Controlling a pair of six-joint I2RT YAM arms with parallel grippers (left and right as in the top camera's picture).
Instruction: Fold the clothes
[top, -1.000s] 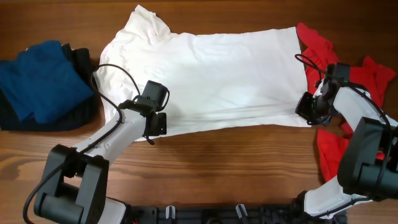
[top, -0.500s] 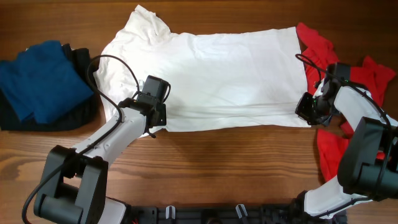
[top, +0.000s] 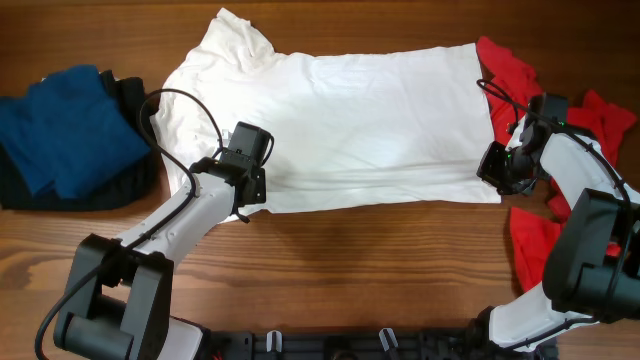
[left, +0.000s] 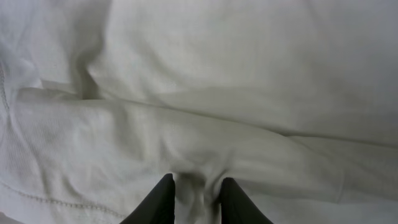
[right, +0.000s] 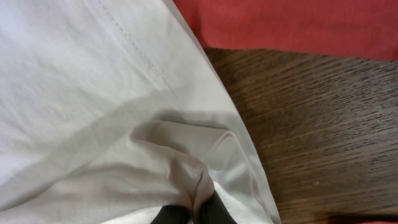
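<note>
The white T-shirt (top: 330, 120) lies spread across the table, plain side up, sleeve at the far left and hem at the right. My left gripper (top: 250, 192) is closing on a pinch of its near edge by the left side; the wrist view shows cloth (left: 186, 124) bunched between the black fingers (left: 196, 202). My right gripper (top: 497, 170) is shut on the near right hem corner; the wrist view shows a fold of white cloth (right: 124, 112) pinched at the fingertips (right: 193, 214). A red garment (top: 540, 230) lies under and beside the right arm.
A blue garment (top: 70, 130) lies on a black one (top: 125, 180) at the far left. Red cloth (right: 286, 25) shows beyond the hem in the right wrist view, with bare wood table (right: 323, 124) beside it.
The shirt's near edge has been drawn away from the table's front, narrowing the shirt. Both grippers have shifted slightly toward the far side with the cloth between their fingers.
</note>
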